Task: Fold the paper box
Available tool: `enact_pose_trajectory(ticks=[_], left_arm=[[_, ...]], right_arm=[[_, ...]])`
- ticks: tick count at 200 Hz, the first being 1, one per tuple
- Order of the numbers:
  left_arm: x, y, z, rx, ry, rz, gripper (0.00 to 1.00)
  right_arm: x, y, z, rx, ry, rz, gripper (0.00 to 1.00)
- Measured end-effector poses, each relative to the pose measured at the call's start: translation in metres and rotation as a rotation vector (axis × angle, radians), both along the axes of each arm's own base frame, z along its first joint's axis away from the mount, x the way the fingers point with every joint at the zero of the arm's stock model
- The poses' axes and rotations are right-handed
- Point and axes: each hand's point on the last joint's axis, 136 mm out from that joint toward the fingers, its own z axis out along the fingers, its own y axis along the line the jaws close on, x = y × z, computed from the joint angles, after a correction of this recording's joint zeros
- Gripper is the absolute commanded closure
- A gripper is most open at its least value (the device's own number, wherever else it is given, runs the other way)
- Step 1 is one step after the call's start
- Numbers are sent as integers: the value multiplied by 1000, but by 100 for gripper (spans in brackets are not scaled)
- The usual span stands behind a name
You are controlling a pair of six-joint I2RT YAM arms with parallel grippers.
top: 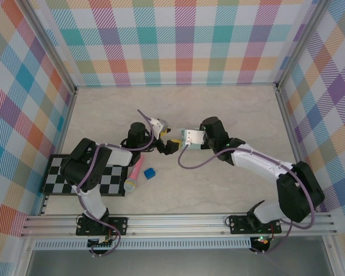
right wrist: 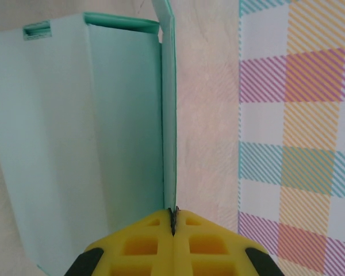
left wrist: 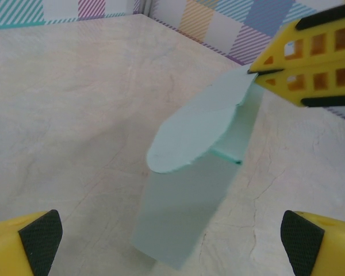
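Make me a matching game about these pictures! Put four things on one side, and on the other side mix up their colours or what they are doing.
Things:
1. box
2. cube
3. left end effector
4. right end effector

Colours and states:
A. shut, pinching the box
B. dark blue
C. pale mint
D. wide open, holding nothing

Pairs: 1-C, 2-B, 3-D, 4-A
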Motion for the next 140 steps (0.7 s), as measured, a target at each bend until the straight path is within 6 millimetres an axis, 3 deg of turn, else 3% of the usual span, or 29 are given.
enact_pose_trajectory(ticks=[38,61,92,105,118,140], left_arm=[[-8,-11,3,34,-98,-48,0],[-15,-25,15,13,-160,-80,0],[-37,-47,17,19,-202,-154,3],[-41,-52,17,20,-207,-168,10],[-44,-54,17,20,-211,-176,26],[-41,-55,21,19,-243,-161,43]], right_arm=[[-13,-6,31,85,-68,65,100],[-25,-11,37,106,-88,102,100],[-32,-9,44,125,-90,132,100],[-34,-9,45,131,-88,134,100],[-36,-9,45,133,-83,139,100],[-38,-9,43,131,-71,146,100]])
